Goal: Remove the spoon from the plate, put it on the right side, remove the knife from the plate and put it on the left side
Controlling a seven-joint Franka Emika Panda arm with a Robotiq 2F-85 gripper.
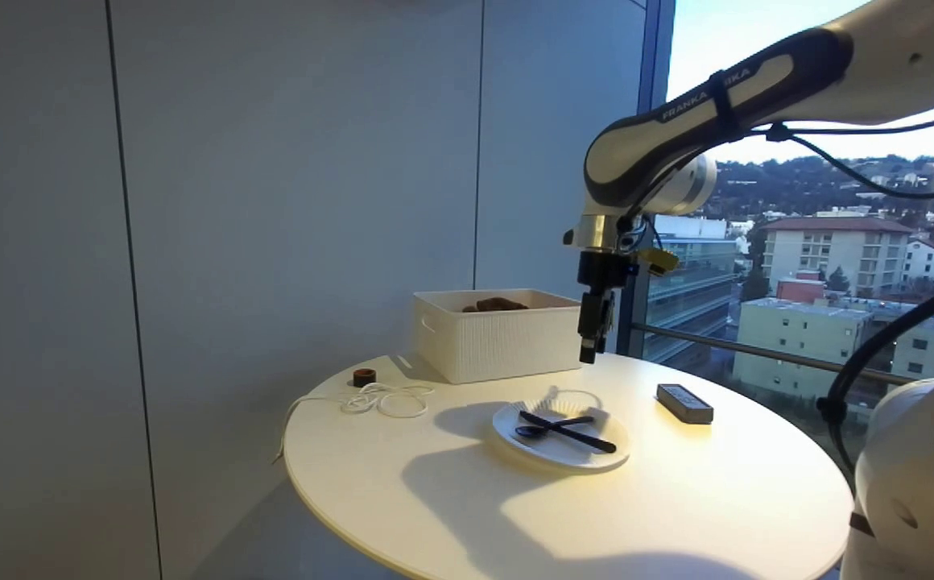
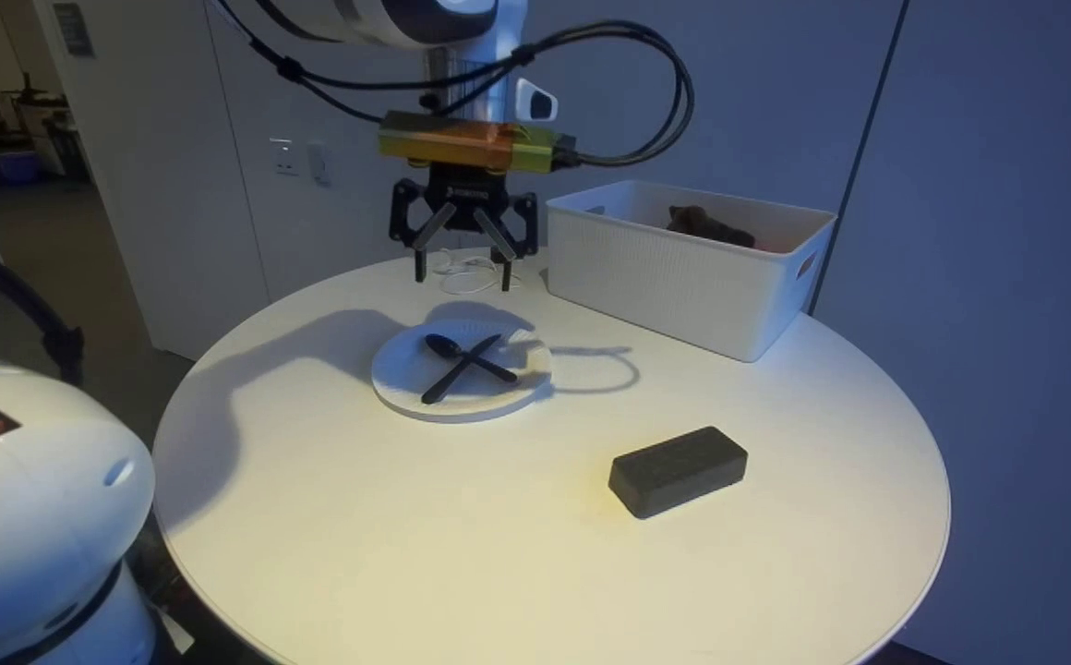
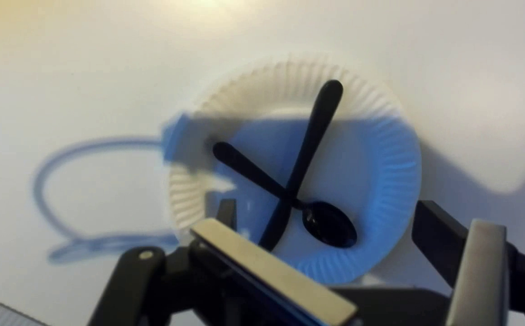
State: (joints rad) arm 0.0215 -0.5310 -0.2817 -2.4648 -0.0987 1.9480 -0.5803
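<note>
Plate point(image 3: 396, 156) sits on the round white table point(image 2: 462, 554): shallow, circular, white, its rim pressed into fine radial flutes that we read best in the wrist view. Two utensils lie on it, crossed in an X, both smooth and black. Knife point(image 3: 315, 127): the longer, straight, its rounded handle end resting over the flutes; in an exterior view we see the blade narrow to a point. Spoon point(image 3: 329, 225): slim handle, oval bowl, glossy enough to catch small glints. Which one lies uppermost we cannot tell for certain.

Gripper point(image 2: 463, 275) hangs in the air above the plate, all black angular linkage, its slim fingers point(image 2: 420, 266) spread well apart. We note the smooth pale shell of the arm point(image 1: 757, 80), with a dark band along it.

Well apart from the plate, a dark block point(image 2: 679, 473), oblong, matte, edges softened. Bin point(image 2: 665, 268): white, rectangular, walls finely ribbed, hand holes cut through; inside, a brown lump point(image 2: 711, 226) we cannot identify. Near the bin, a thin white cord point(image 1: 398, 403) in loose coils, with a squat dark cylinder point(image 1: 364, 377) beside it.
</note>
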